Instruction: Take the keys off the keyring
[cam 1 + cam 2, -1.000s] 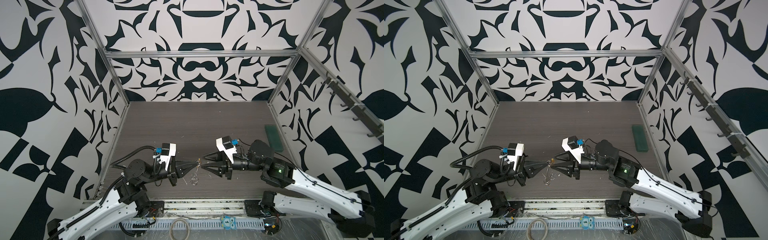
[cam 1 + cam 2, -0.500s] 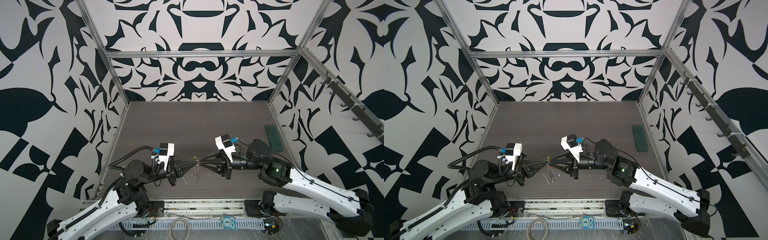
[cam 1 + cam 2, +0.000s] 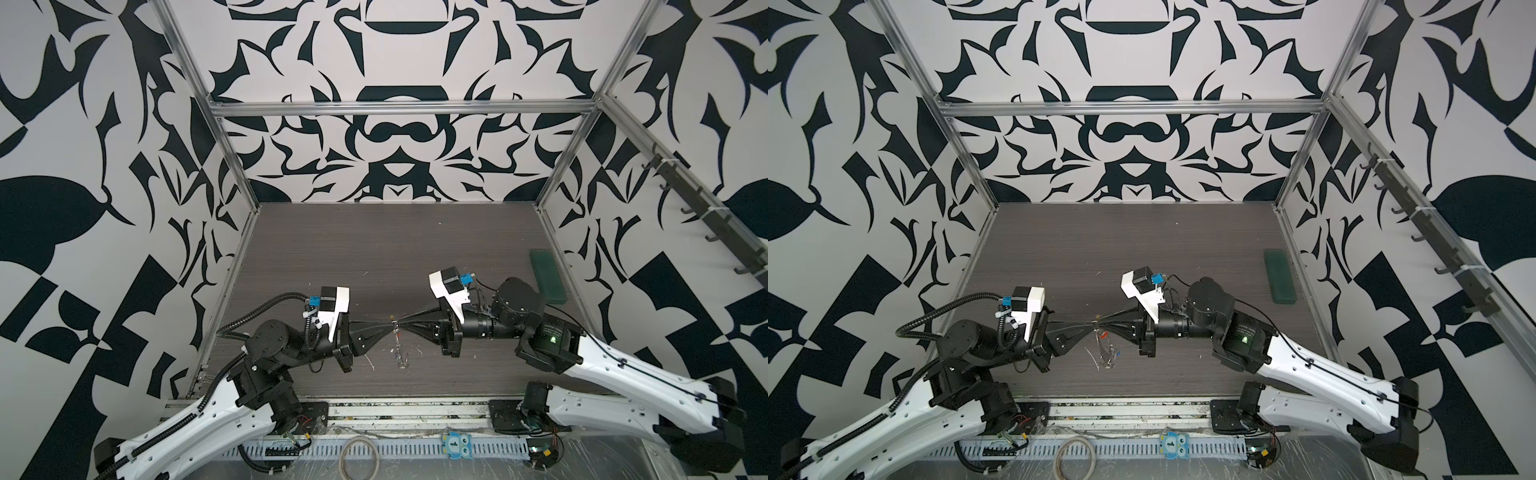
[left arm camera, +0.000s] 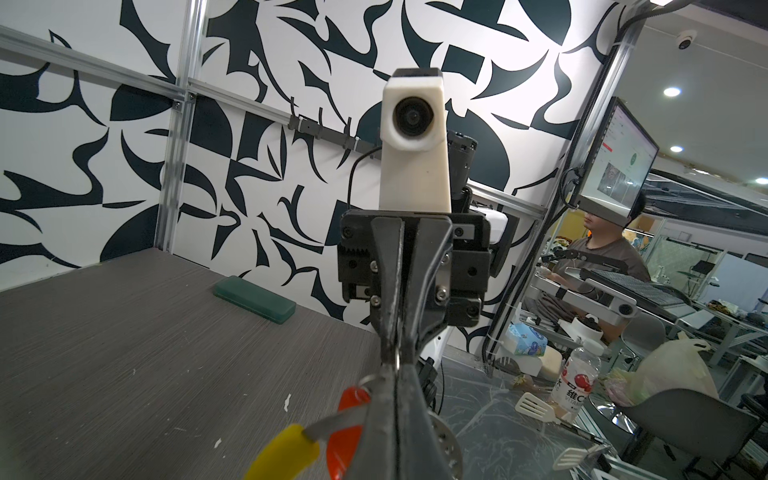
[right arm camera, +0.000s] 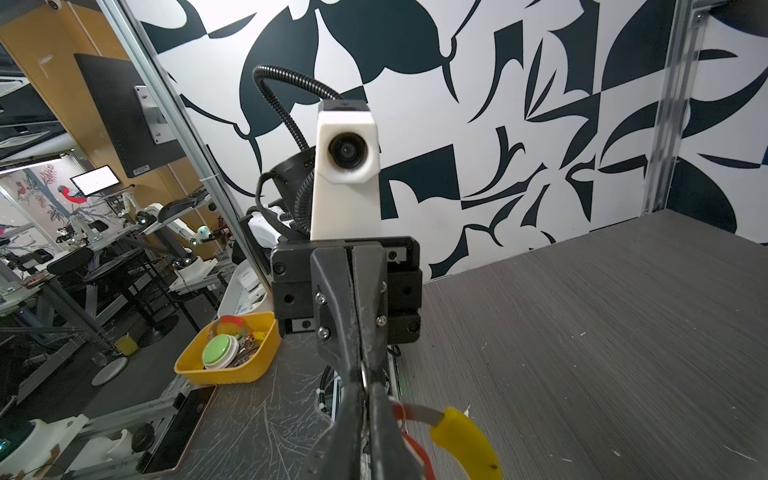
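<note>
My left gripper point(image 3: 392, 328) and right gripper point(image 3: 402, 326) meet tip to tip above the table's front middle. Both are shut, each pinching the same small metal ring point(image 4: 400, 358) of the keyring, which shows edge-on in the right wrist view point(image 5: 363, 376). The rest of the keyring point(image 3: 399, 353) dangles below the tips in both top views point(image 3: 1106, 353). Its grey loop point(image 4: 332, 422) runs into the yellow sleeve point(image 4: 286, 453) point(image 5: 465, 440). The red key point(image 4: 347, 428) point(image 5: 415, 451) hangs beside my fingers. A speck of blue point(image 3: 1119, 354) shows low in the bundle.
A dark green block point(image 3: 547, 276) lies at the table's right edge, far from the grippers. A beige hoop point(image 3: 359, 459) rests on the front ledge below the table. A yellow bin point(image 5: 226, 353) stands outside the cell. White flecks dot the tabletop.
The right gripper's jaws went from open to shut as it moved left onto the ring at the left gripper's tips. The left gripper stayed shut and hardly moved.
</note>
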You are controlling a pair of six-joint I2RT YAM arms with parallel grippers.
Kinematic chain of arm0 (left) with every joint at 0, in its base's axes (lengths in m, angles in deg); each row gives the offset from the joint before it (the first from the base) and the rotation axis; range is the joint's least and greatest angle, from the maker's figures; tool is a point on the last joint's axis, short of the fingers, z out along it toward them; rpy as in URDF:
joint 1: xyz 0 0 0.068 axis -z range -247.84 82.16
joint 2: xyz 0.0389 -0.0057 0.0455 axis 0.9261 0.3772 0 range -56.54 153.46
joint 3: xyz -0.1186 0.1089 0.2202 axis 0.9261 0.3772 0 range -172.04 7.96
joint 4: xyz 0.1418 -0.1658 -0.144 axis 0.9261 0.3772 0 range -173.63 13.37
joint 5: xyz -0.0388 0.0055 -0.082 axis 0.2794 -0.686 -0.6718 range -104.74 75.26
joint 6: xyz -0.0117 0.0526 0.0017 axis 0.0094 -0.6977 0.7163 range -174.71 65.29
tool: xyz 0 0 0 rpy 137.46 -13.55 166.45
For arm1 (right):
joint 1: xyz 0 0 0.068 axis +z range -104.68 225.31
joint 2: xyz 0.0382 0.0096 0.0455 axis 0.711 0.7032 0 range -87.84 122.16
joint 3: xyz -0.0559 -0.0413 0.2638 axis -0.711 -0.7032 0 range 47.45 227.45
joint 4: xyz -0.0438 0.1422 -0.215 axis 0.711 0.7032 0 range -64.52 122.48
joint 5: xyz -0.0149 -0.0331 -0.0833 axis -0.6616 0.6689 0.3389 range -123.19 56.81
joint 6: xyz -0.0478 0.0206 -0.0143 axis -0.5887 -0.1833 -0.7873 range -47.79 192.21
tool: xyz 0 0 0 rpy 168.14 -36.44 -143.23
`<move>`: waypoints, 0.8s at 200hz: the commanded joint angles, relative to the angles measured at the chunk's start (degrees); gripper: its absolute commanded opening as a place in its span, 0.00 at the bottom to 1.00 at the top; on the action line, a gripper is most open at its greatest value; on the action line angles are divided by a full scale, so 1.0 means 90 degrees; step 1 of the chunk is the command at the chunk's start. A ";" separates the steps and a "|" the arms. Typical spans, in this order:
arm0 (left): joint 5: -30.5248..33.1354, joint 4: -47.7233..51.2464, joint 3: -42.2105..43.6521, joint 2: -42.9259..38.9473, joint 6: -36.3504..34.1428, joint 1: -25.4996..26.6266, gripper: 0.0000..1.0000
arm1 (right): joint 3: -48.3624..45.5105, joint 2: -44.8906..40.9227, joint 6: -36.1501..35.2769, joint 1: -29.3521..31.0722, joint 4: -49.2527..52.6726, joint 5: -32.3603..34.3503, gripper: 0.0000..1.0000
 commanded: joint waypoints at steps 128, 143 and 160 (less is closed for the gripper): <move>0.0250 -0.0230 0.0136 -0.0099 -0.0099 -0.0022 0.00 | -0.0003 0.0047 0.0146 0.0115 -0.0134 -0.0128 0.00; 0.0283 -0.0056 0.0080 -0.0132 -0.0094 -0.0018 0.00 | 0.0185 0.0004 -0.0037 0.0115 0.0404 0.0140 0.00; 0.0401 0.0273 0.0020 -0.0253 -0.0113 -0.0020 0.19 | 0.0479 -0.0059 -0.0281 0.0115 0.1157 0.0424 0.00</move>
